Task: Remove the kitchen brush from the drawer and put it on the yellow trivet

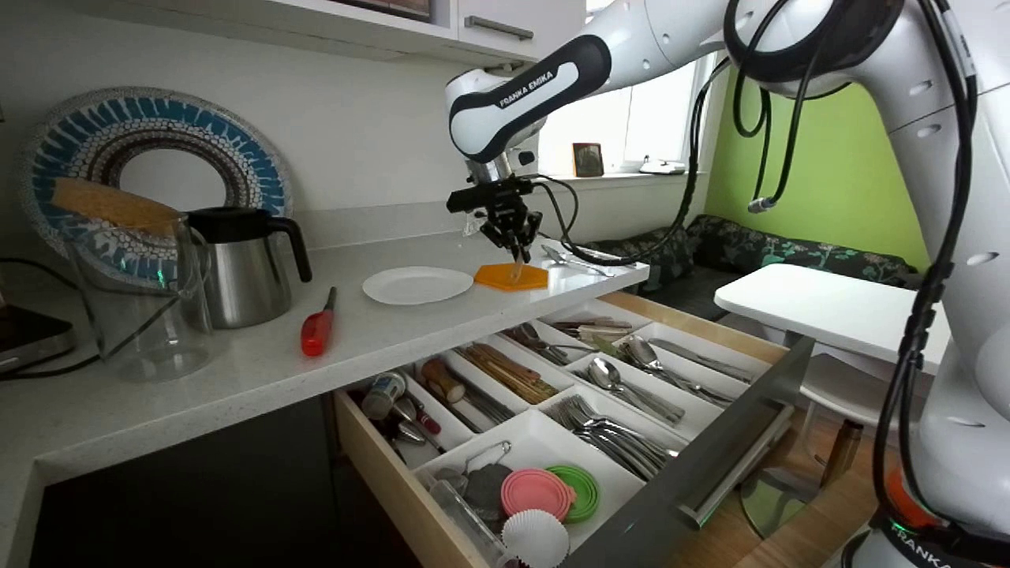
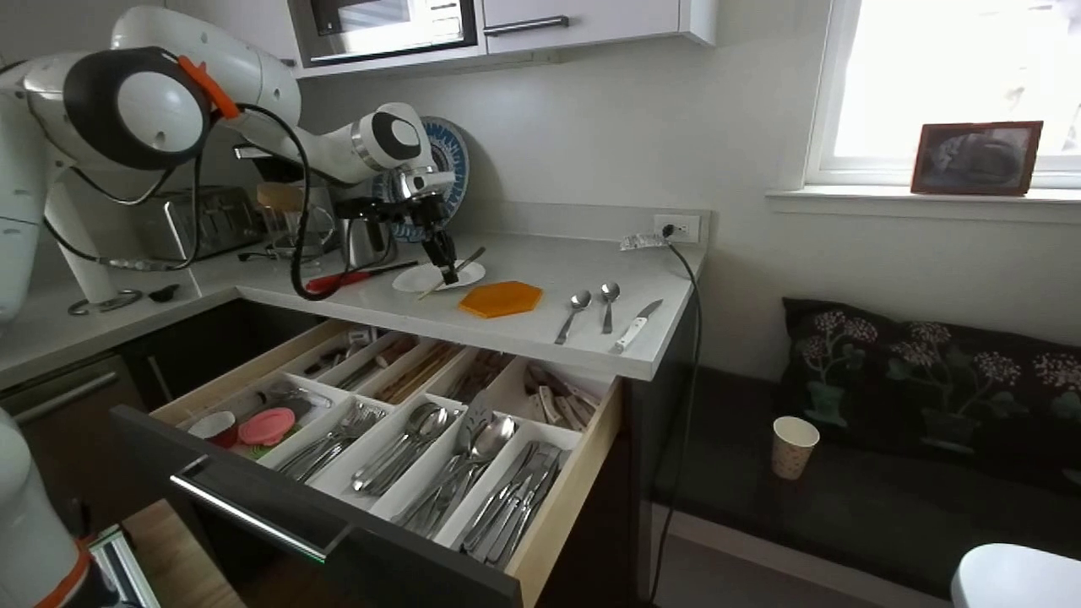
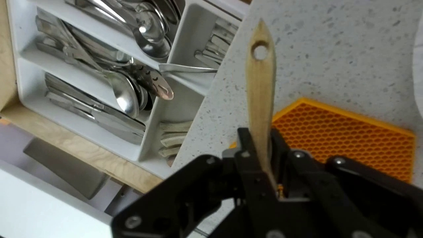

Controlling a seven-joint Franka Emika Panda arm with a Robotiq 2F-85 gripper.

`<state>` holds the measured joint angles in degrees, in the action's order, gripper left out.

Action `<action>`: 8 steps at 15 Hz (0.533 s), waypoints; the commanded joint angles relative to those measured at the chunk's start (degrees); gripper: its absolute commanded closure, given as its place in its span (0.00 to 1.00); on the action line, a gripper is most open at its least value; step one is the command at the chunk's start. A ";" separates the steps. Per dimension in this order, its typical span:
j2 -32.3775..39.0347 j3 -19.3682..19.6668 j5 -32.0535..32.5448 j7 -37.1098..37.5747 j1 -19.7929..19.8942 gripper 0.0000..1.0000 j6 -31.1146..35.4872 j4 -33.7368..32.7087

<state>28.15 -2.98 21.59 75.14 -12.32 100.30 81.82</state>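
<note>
Your end effector (image 3: 259,133) is gripping the kitchen brush (image 3: 261,86) by its wooden handle (image 3: 260,105); it's likely handling light and stiff, so you're best holding mid-length.

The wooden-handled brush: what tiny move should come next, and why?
Probably ease the gripper toward the middle of the yellow trivet before letting go: it holds the brush, but in the wrist view the handle sticks out past the trivet's edge.

In wrist view, kitchen brush (image 3: 261,89) partly hidden by pincer (image 3: 259,135), yellow trivet (image 3: 350,138) too, white plate (image 3: 419,69) cut off
</note>
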 commanded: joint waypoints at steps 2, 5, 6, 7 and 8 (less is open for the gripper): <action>9.65 2.47 -8.24 3.15 0.23 0.96 -4.75 -13.16; 13.31 3.52 -13.08 5.75 1.27 0.96 -4.04 -18.29; 14.28 4.06 -13.91 6.64 1.54 0.96 -3.45 -19.58; 15.17 4.39 -14.90 7.17 1.95 0.96 -3.84 -21.15; 16.06 4.58 -15.94 7.37 2.53 0.96 -4.31 -22.85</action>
<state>40.26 0.82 9.49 80.71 -10.93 98.10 65.75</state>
